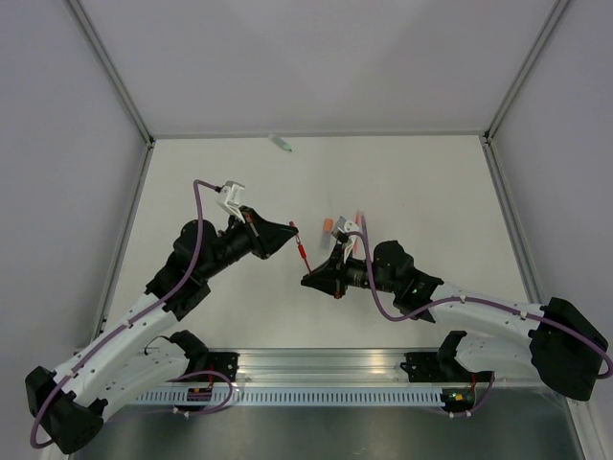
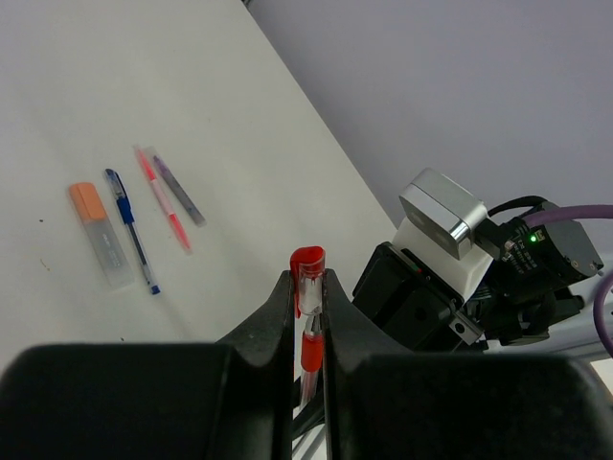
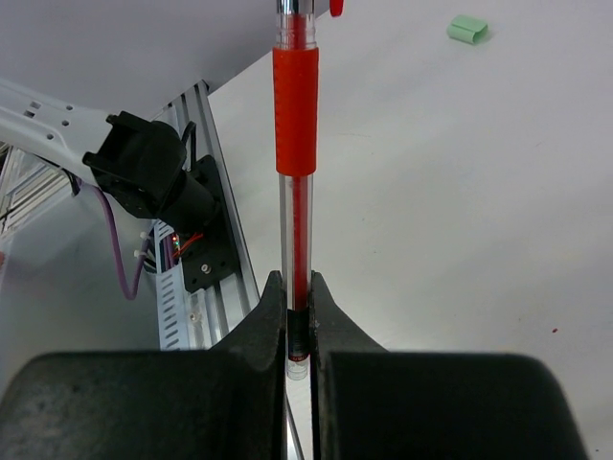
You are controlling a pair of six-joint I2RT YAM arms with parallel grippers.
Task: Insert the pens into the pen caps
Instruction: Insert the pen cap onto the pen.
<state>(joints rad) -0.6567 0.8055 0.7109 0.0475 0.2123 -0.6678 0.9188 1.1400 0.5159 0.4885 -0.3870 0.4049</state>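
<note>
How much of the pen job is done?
I can see one finished pen, the blue one on the table. Now the right gripper holds the red pen, and the left gripper pinches the red cap over its tip end; fully pushed on or not, I can't tell. Still left: the pink pen and grey pen lying on the table, and the mint green cap lying alone.

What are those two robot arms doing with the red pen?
The right end effector is shut on the back end of a red pen. The left end effector is shut on the red cap at the pen's tip end, and the cap looks to be on. A blue pen and a mint green cap lie on the table.
</note>
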